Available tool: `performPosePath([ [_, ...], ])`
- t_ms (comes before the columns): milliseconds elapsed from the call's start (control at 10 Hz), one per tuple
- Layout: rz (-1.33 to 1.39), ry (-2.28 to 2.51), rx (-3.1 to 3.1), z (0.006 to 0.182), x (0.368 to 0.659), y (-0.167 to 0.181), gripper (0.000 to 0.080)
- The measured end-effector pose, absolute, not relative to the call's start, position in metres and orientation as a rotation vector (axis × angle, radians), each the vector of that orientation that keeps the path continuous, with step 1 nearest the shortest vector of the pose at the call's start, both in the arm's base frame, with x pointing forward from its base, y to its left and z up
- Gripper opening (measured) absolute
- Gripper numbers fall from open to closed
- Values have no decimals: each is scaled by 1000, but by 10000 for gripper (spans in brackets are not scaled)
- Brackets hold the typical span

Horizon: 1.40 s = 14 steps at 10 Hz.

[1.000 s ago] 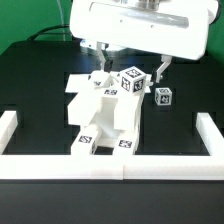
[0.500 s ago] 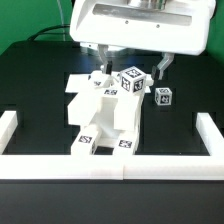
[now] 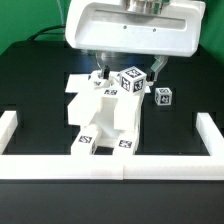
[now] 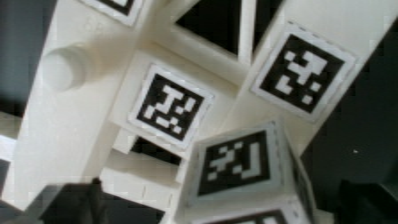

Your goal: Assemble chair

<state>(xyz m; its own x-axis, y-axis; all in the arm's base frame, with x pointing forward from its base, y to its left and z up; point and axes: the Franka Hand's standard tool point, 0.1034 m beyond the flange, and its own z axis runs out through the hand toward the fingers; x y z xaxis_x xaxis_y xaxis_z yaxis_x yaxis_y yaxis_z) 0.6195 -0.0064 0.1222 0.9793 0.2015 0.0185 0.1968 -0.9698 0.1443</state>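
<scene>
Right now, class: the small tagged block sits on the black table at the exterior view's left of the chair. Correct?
No. The small tagged block sits on the black table at the exterior view's right of the chair; that view shows it.

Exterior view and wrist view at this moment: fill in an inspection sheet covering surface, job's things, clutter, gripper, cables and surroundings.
Surface: black table, edged by a white rail.
Job's things: chair partly joined, lying mid-table; loose tagged block apart from it, on the exterior view's right.
Clutter: nothing seen; only the marker board, flat behind the chair.
Grippers: gripper open, low over the chair's top, holding nothing.
Cables: one dark cable behind the table.
Surroundings: green backdrop.
</scene>
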Motion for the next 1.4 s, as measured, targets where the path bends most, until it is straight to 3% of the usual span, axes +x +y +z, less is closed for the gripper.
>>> performPosePath([
  [200,49,299,2984,122,619,-6,648],
  [400,48,298,2985,122,619,-7,379],
  [500,54,298,2985,124,620,-6,299],
  [1400,107,-501,2973,124,620,-7,296],
])
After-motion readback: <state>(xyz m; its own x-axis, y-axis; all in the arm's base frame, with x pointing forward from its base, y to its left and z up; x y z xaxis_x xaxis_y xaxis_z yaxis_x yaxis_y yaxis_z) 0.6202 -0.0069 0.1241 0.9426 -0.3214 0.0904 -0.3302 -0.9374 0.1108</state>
